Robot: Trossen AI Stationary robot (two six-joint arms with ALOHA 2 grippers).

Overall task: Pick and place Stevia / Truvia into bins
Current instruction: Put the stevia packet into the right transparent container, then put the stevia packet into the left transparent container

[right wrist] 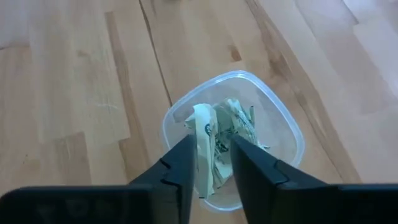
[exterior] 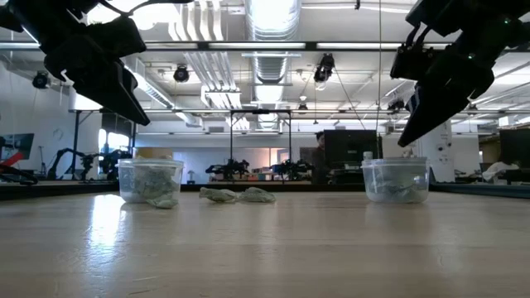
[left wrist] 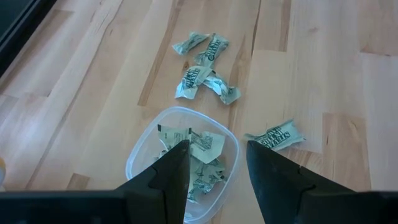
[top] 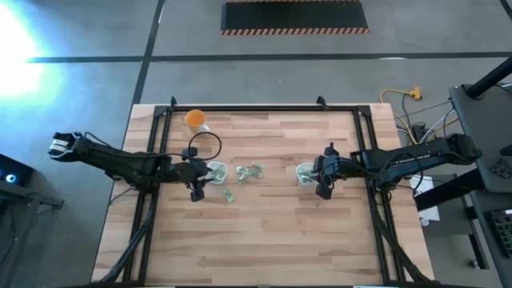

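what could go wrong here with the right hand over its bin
A sachet hangs between the right hand fingers above the right bin; it may stick to a finger or flutter past the rim. The left hand hovers open over the left bin, with loose sachets close by.

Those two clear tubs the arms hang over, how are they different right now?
The left bin has loose sachets lying on the wood beside it; the right bin has bare wood around it in its wrist view. The left gripper hangs empty over its bin; the right gripper has a sachet between its fingers. Both are clear and hold sachets.
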